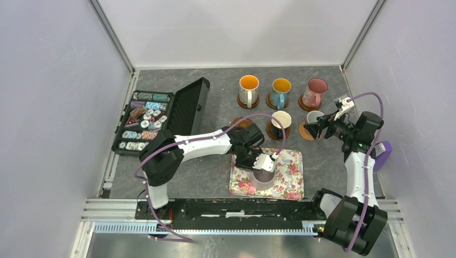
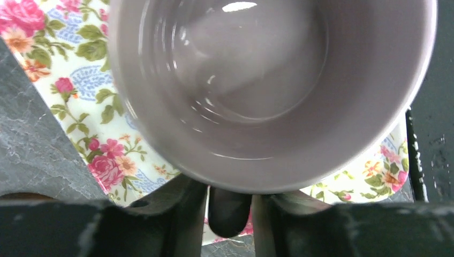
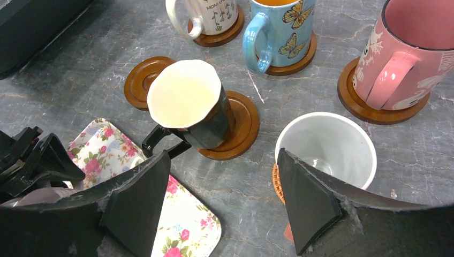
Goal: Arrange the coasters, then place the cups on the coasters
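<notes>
A lilac cup [image 2: 267, 80] stands on the floral tray [image 2: 80, 85]. My left gripper [image 2: 229, 217] has closed on its dark-looking handle [image 2: 229, 209], one finger on each side. From above, the left gripper [image 1: 263, 161] sits over the lilac cup [image 1: 263, 176]. My right gripper [image 3: 225, 209] hangs open and empty beside a white cup [image 3: 326, 144] on a tan coaster [image 3: 276, 182]. The black cup [image 3: 187, 107], the blue cup [image 3: 281, 29], the pink cup [image 3: 407, 53] and the white orange-lined cup [image 1: 249, 90] each stand on brown coasters. One brown coaster [image 3: 140, 80] is bare.
An open black case of poker chips [image 1: 145, 121] lies at the left with its lid [image 1: 185, 110] raised towards the middle. The tray [image 1: 285, 183] lies near the front edge between the arms. White walls close in the table on three sides.
</notes>
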You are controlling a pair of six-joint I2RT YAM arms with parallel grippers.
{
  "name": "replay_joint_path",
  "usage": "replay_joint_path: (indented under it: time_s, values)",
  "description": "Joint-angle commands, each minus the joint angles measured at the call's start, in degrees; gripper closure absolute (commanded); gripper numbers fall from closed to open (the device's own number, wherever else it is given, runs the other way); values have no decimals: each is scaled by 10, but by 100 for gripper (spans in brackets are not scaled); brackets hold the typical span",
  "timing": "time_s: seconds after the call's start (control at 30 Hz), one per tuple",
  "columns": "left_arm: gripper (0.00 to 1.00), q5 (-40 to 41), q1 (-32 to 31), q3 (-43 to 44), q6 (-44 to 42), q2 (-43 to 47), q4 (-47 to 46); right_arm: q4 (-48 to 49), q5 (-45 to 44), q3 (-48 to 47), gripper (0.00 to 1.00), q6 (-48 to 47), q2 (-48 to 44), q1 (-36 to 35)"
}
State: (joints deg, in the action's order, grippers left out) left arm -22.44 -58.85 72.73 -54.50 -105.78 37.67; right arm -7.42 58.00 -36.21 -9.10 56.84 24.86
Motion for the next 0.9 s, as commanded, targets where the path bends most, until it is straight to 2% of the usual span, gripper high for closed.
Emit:
replay_joint_path:
  time_s: [0.0,0.23,0.37,0.57,0.77,0.87]
  values:
    - [63,4,-1,0,60,15,-54,15,3,-21,20,0,2,2]
    - [80,9,0,-13,68,38,-61,11,1,-24,20,-6,2,2]
    - [97,7,0,-31,89,75,-60,10,-1,-24,20,-7,2,3]
    - [98,10,0,-55,167,144,-78,10,-2,-24,20,-7,2,3]
    - [98,40,34,-79,331,204,-130,3,-5,-25,20,-9,-2,3]
    - [98,61,55,-91,384,225,-153,-1,-6,-26,20,-11,-4,3]
